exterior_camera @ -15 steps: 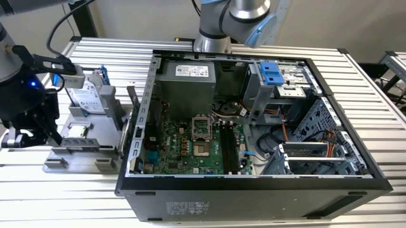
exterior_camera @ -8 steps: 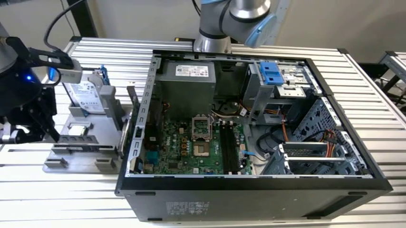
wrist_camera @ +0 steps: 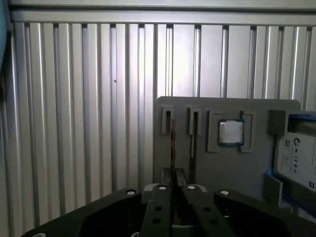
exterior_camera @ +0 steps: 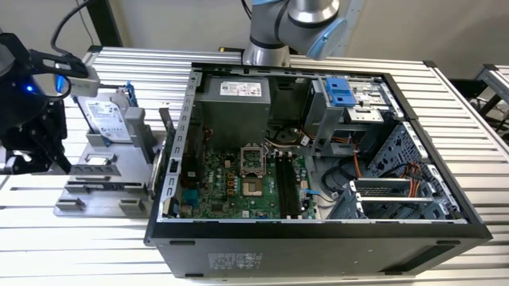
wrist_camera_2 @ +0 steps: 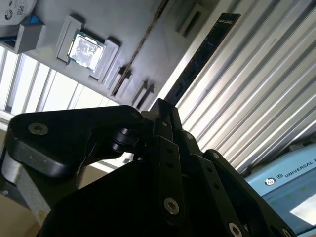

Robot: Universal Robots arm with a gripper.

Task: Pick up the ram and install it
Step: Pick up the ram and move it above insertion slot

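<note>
Pincer (wrist_camera_2: 163,106) black, foreground | ram (wrist_camera_2: 201,55): long narrow dark strip just beyond

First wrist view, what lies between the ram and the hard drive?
The square silver chip, seated in the gray plate; the first wrist view shows it.

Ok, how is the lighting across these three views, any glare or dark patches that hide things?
Exterior view: even light, the inside of the case well lit. Second wrist view: strong glare on part of the table, the gripper backlit almost black, the ram a dark strip. First wrist view: dim overall, with the chip catching light.
</note>
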